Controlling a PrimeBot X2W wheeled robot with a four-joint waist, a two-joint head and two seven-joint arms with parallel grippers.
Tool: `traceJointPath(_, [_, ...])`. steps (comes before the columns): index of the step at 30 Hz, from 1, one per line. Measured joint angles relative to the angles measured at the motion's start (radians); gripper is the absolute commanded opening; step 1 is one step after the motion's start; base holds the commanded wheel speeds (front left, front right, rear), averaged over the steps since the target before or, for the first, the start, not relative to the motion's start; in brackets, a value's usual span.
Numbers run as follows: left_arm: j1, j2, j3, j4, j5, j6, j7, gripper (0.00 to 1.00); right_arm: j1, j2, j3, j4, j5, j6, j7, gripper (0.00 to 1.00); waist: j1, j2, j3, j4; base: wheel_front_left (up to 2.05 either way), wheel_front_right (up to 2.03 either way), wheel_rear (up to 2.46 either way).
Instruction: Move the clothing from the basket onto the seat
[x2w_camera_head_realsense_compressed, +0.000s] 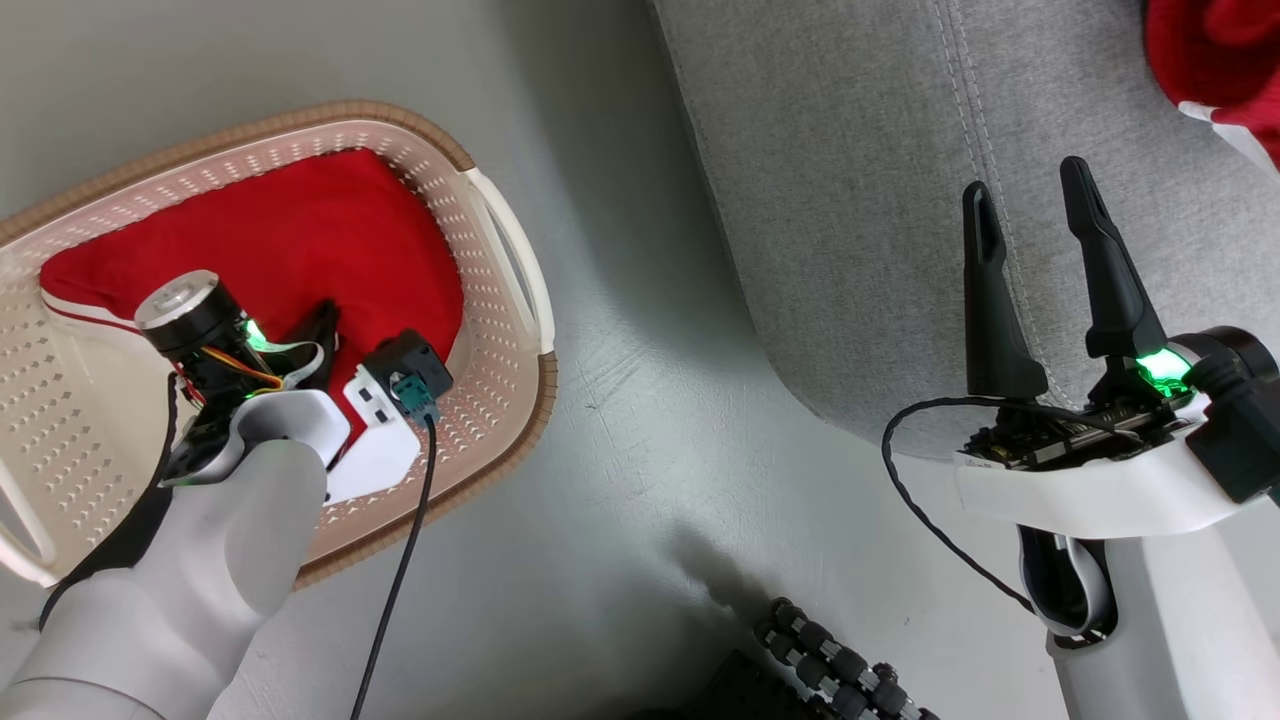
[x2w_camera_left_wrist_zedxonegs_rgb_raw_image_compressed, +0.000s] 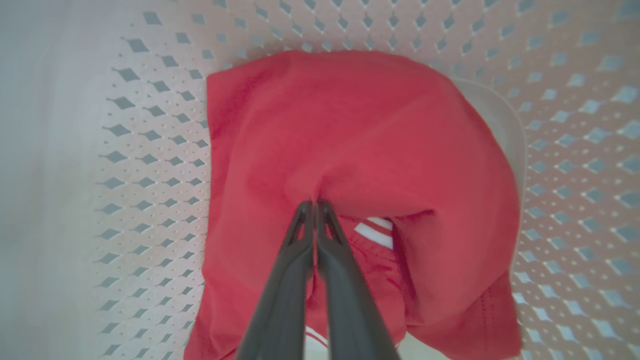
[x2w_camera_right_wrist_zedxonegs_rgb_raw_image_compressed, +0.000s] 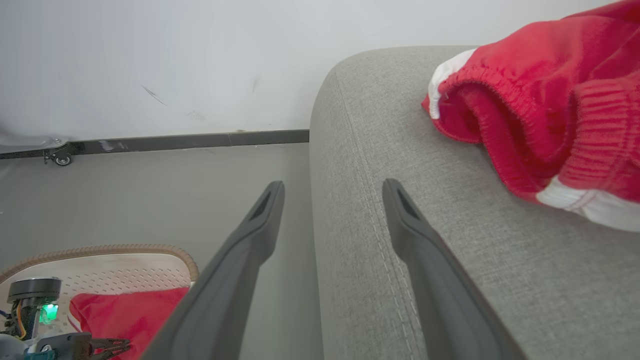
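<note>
The basket (x2w_camera_head_realsense_compressed: 505, 262) sits on the grey floor (x2w_camera_head_realsense_compressed: 620, 450) in the left half of the head view, brown rim uppermost. One red garment (x2w_camera_head_realsense_compressed: 300, 225) lies inside it, spread over the bottom and up against the perforated wall toward the upper right. The left hand (x2w_camera_head_realsense_compressed: 322, 322) reaches down into the basket from the lower left and meets the garment near its middle.

In the left wrist view, the left hand (x2w_camera_left_wrist_zedxonegs_rgb_raw_image_compressed: 315, 204) is clenched. Its two dark fingers (x2w_camera_left_wrist_zedxonegs_rgb_raw_image_compressed: 285, 280) are pressed together, and a pucker of the red garment (x2w_camera_left_wrist_zedxonegs_rgb_raw_image_compressed: 360, 125) is gathered at their tips. A white stripe shows in a fold just right of the fingers. The basket (x2w_camera_left_wrist_zedxonegs_rgb_raw_image_compressed: 150, 175) wall surrounds the cloth on all sides.

The seat (x2w_camera_head_realsense_compressed: 850, 200) fills the upper right of the head view, apart from the basket with bare floor between them. A second red garment (x2w_camera_head_realsense_compressed: 1215, 60) with white trim lies on it at the top right corner.

The right hand (x2w_camera_head_realsense_compressed: 1027, 180) hovers over the seat's near edge at the lower right, released, its fingers spread wide and grasping nothing.

In the right wrist view, the right hand (x2w_camera_right_wrist_zedxonegs_rgb_raw_image_compressed: 332, 185) straddles the seat (x2w_camera_right_wrist_zedxonegs_rgb_raw_image_compressed: 360, 125) edge. The second red garment (x2w_camera_right_wrist_zedxonegs_rgb_raw_image_compressed: 550, 100) is bunched at the upper right, showing an elastic waistband. The basket (x2w_camera_right_wrist_zedxonegs_rgb_raw_image_compressed: 100, 248) and red garment (x2w_camera_right_wrist_zedxonegs_rgb_raw_image_compressed: 125, 310) sit at the lower left.
</note>
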Motion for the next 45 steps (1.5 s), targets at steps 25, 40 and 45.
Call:
traceJointPath(25, [0.049, -0.029, 0.085, -0.107, -0.119, 0.114, -0.243, 0.00, -0.070, -0.001, -0.004, 0.014, -0.001, 0.000, -0.002, 1.00, -0.0001, 0.0000, -0.071, 0.096, 0.00, 0.00, 0.00])
traceJointPath(40, [0.148, -0.054, 0.167, -0.327, -0.236, 0.204, -0.273, 0.00, -0.084, -0.046, -0.003, 0.074, -0.045, 0.000, -0.006, 1.00, 0.0000, 0.0000, -0.174, 0.165, 0.00, 0.00, 0.00])
traceJointPath(45, [0.167, -0.052, 0.175, -0.417, -0.247, 0.227, -0.273, 0.00, -0.085, -0.071, 0.016, 0.100, -0.056, 0.000, -0.007, 1.00, 0.0000, 0.0000, -0.207, 0.186, 0.00, 0.00, 0.00])
